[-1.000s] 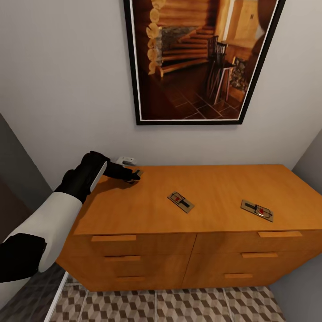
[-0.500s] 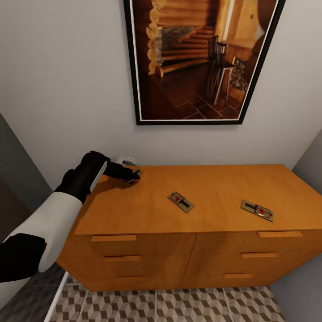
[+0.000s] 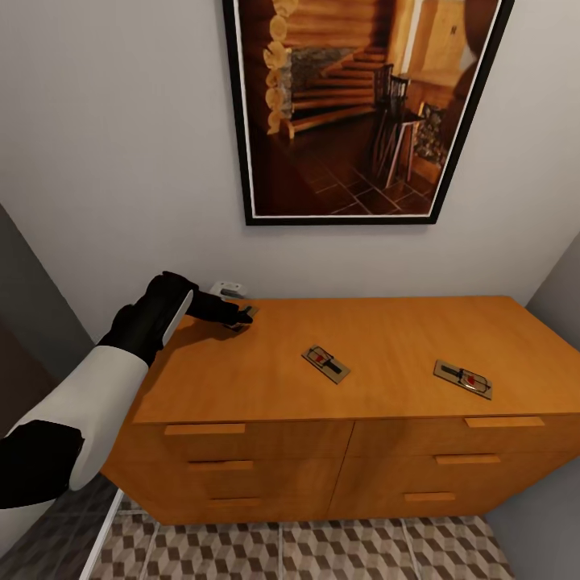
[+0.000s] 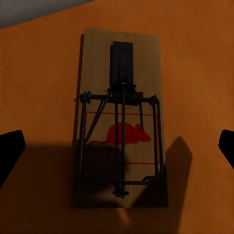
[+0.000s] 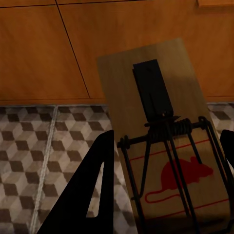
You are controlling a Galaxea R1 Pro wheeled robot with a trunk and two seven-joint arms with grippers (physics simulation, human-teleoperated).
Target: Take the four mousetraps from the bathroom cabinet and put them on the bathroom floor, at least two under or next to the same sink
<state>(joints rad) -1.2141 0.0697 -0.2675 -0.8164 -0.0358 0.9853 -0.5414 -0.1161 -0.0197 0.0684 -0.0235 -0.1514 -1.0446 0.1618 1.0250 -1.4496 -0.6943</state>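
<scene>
Left claw (image 3: 242,316) hangs spread over a mousetrap (image 4: 121,119) at the cabinet (image 3: 379,354) top's back corner; right wrist view shows right claw (image 5: 165,161) gripping another mousetrap (image 5: 165,136) above the bathroom floor (image 5: 39,156).

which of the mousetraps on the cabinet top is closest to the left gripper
The back-left corner mousetrap, lying right at the left gripper, between its open fingers. The middle mousetrap and right-hand mousetrap lie farther off.
</scene>
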